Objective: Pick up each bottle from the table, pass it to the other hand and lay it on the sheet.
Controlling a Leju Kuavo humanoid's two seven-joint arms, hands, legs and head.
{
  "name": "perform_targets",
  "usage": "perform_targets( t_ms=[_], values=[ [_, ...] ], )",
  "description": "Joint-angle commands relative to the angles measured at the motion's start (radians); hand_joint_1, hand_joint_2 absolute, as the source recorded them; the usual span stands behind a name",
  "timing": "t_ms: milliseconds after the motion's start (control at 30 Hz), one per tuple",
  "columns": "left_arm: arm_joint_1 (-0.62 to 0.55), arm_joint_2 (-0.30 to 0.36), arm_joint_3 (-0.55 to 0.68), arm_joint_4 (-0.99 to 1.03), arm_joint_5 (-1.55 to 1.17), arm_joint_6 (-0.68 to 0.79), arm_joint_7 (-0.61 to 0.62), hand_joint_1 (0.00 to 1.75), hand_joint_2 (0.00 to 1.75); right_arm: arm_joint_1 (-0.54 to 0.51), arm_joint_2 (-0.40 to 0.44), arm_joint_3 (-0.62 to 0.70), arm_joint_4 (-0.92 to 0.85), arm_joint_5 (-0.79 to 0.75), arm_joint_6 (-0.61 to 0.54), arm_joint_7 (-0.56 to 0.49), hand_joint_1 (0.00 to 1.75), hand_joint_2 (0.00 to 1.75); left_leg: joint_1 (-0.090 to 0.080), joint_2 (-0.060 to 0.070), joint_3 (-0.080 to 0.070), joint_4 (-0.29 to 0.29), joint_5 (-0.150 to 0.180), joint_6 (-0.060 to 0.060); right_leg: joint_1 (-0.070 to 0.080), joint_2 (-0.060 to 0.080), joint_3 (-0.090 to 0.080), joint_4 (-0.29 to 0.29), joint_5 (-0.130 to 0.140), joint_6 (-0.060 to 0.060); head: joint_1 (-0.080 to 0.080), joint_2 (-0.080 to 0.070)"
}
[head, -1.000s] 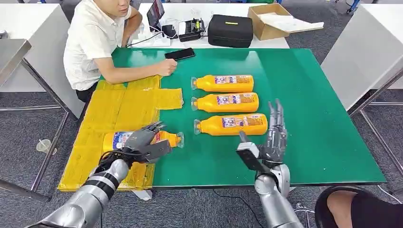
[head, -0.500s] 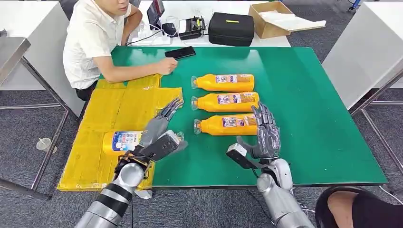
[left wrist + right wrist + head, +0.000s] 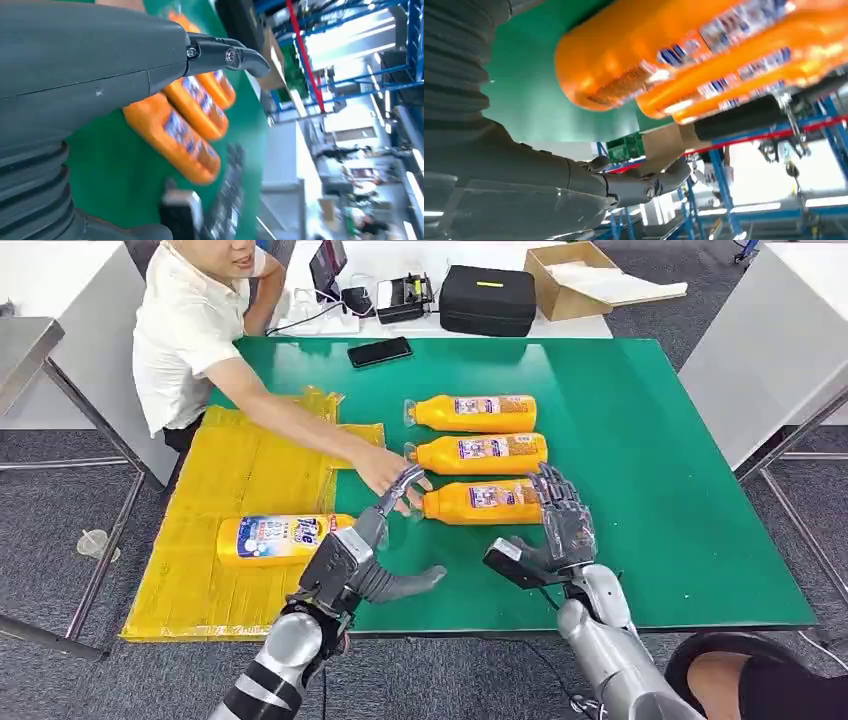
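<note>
I count one bottle [image 3: 278, 538] lying on the yellow sheet [image 3: 235, 475], behind my left hand [image 3: 372, 556], whose fingers are spread, holding nothing. A person's hand [image 3: 383, 469] reaches just past those fingertips. Three bottles remain; my right hand [image 3: 556, 527] is open at the end of the nearest bottle [image 3: 485, 500], not yet lifted.

Glossy orange plastic bottles [image 3: 480, 452] lie on the matt green bench [image 3: 660, 490]; the yellow sheet [image 3: 250, 480] looks crinkled, slightly shiny.
</note>
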Motion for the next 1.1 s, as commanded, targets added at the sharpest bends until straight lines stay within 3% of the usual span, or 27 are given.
perform_targets(
  t_ms=[33, 567, 800, 1100],
  values=[
    [-0.018, 0.013, -0.065, 0.019, 0.02, 0.021, 0.01, 0.0, 1.75, -0.083, -0.03, 0.063, 0.161, -0.002, 0.015, 0.01, 0.0, 1.75, 0.001, 0.003, 0.004, 0.001, -0.002, -0.001, 0.002, 0.001, 0.004, 0.0, -0.001, -0.005, 0.0, 0.0],
    [-0.017, 0.035, -0.079, -0.008, 0.015, 0.055, 0.008, 0.0, 1.75, -0.117, -0.055, 0.096, 0.235, 0.016, 0.119, 0.071, 0.0, 1.75, 0.002, 0.004, 0.004, 0.001, -0.003, -0.001, 0.002, 0.002, 0.004, 0.0, -0.001, -0.005, 0.0, 0.0],
    [0.001, 0.042, -0.066, -0.006, 0.01, 0.06, 0.009, 0.0, 1.75, -0.092, -0.106, 0.152, 0.205, 0.043, 0.227, 0.129, 0.0, 1.75, 0.001, 0.003, 0.005, 0.0, -0.002, -0.001, 0.002, 0.001, 0.005, -0.001, -0.002, -0.005, 0.0, 0.0],
    [0.019, 0.042, -0.06, -0.002, 0.007, 0.059, 0.009, 0.0, 1.75, -0.103, -0.141, 0.157, 0.22, 0.063, 0.199, 0.173, 0.0, 1.75, 0.002, 0.002, 0.005, 0.0, -0.001, 0.001, 0.002, 0.0, 0.006, -0.001, 0.0, -0.004, 0.0, 0.0]
  ],
)
